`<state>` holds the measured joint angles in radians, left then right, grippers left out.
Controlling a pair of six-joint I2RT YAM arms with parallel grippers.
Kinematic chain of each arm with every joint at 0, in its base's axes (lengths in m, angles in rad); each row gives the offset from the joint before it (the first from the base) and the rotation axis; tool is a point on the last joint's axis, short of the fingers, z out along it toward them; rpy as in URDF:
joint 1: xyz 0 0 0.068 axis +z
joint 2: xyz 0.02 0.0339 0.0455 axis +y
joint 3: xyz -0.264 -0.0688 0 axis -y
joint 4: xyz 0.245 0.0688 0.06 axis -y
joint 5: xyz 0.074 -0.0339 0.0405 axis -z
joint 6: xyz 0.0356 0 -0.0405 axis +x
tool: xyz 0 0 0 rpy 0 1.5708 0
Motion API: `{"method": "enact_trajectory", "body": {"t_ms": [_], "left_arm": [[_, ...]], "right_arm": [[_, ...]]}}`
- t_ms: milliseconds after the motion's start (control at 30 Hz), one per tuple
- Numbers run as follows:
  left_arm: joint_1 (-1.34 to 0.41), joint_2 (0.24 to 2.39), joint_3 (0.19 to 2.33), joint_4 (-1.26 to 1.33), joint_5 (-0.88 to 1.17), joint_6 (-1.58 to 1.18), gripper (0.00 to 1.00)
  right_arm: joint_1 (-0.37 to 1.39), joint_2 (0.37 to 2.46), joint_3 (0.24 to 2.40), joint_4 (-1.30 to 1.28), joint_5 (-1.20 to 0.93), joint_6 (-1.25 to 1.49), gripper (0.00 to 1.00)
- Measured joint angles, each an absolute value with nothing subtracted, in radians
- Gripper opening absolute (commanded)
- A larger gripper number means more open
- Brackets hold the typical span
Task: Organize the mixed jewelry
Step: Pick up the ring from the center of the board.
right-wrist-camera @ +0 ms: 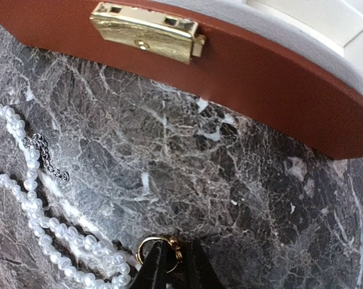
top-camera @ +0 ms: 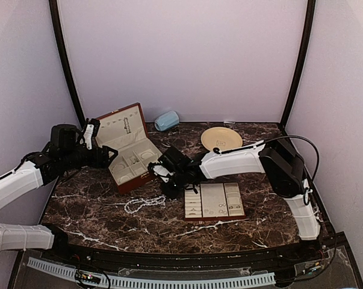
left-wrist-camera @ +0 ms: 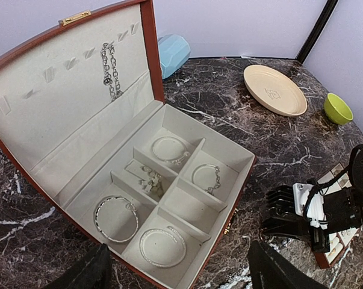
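Observation:
A strand of white pearl beads [top-camera: 144, 203] lies coiled on the dark marble table, in front of the open red-brown box [top-camera: 130, 159]. In the right wrist view the pearl strand [right-wrist-camera: 31, 205] sits at the left, with a short silvery chain end [right-wrist-camera: 46, 153]. Beside the strand, my right gripper [right-wrist-camera: 172, 268] is shut on a small gold ring [right-wrist-camera: 151, 244] right at the marble. Seen from above, the right gripper [top-camera: 166, 180] is low between box and strand. My left gripper [left-wrist-camera: 178, 277] hangs open above the box's front compartments, holding nothing. Silvery bracelets [left-wrist-camera: 116, 218] lie in the compartments.
A cream slotted tray [top-camera: 214, 200] with small rings stands to the right of the strand. A cream plate [top-camera: 221, 139] and a light blue case [top-camera: 167, 120] are at the back. A green bowl [left-wrist-camera: 338, 108] sits by the plate. The box's gold clasp [right-wrist-camera: 148, 31] faces my right gripper.

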<state>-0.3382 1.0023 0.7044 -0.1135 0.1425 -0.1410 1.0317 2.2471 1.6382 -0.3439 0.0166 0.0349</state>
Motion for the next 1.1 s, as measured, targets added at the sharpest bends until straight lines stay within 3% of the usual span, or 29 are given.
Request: {"method": "enact_trajectory", "body": {"t_ms": [100, 500, 833, 900, 1000, 1100], "left_arm": [[-0.338, 1.002, 0.704, -0.113, 0.143, -0.138, 0.81], [-0.345, 0.973, 0.702, -0.088, 0.153, -0.178, 0.76], [-0.555, 1.105, 0.643, 0.112, 0.136, -0.417, 0.71], [-0.584, 1.151, 0.629, 0.158, 0.133, -0.471, 0.68], [-0.625, 1.211, 0.617, 0.220, 0.134, -0.544, 0.53], [-0.662, 1.267, 0.617, 0.276, 0.144, -0.599, 0.50]], "right_arm": [[1.034, 2.252, 1.643, -0.336, 0.023, 0.034, 0.00], [1.035, 2.222, 1.578, -0.267, 0.047, 0.116, 0.00], [1.033, 2.069, 1.397, -0.160, 0.084, 0.248, 0.00], [1.030, 2.026, 1.358, -0.132, 0.091, 0.273, 0.00], [1.027, 1.967, 1.307, -0.094, 0.099, 0.301, 0.00], [1.027, 1.909, 1.263, -0.057, 0.106, 0.325, 0.00]]}}
